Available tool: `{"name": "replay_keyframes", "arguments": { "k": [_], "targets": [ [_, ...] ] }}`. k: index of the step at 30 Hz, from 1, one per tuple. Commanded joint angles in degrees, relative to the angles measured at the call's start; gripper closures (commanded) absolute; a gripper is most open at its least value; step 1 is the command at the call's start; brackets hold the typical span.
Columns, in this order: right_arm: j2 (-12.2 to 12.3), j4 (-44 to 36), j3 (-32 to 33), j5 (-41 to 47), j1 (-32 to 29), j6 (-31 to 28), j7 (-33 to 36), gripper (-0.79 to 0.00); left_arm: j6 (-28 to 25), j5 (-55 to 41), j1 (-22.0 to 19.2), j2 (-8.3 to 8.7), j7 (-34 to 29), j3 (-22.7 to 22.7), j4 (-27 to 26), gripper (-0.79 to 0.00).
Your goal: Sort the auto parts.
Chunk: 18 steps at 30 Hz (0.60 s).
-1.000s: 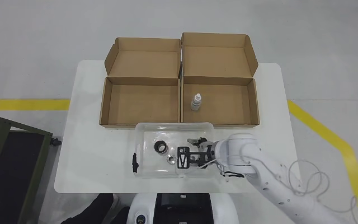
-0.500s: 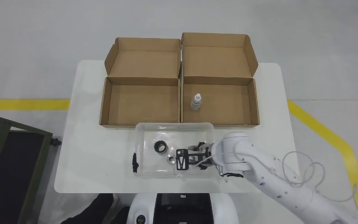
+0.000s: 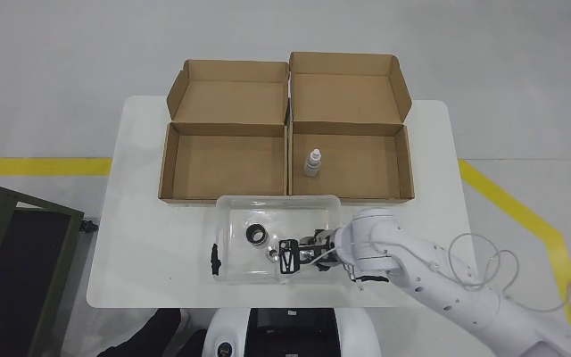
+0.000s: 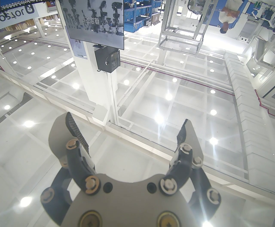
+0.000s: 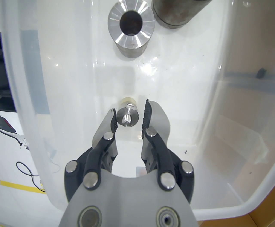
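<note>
Right claw (image 5: 130, 115) straddles the small steel part (image 5: 127, 117), jaws parted.

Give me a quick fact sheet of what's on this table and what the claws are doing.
Right gripper: open, straddling small metal pin inside clear bin
Also in bin: shiny ring, dark cylinder
Left gripper: open, nothing held, aimed at ceiling
Cardboard box: holds white bottle-shaped part; second cardboard box beside it
</note>
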Motion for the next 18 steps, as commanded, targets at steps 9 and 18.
{"name": "replay_keyframes", "arguments": {
  "k": [9, 18],
  "targets": [
    [0.1, -0.6, 0.1, 0.8, 0.3, -0.3, -0.6, 0.000, 0.0, 0.0, 0.0, 0.00, 0.0, 0.0, 0.0, -0.785],
    [0.7, -4.2, 3.2, 1.8, -0.8, -0.8, -4.8, 0.000, 0.0, 0.0, 0.0, 0.00, 0.0, 0.0, 0.0, -0.785]
  ]
}}
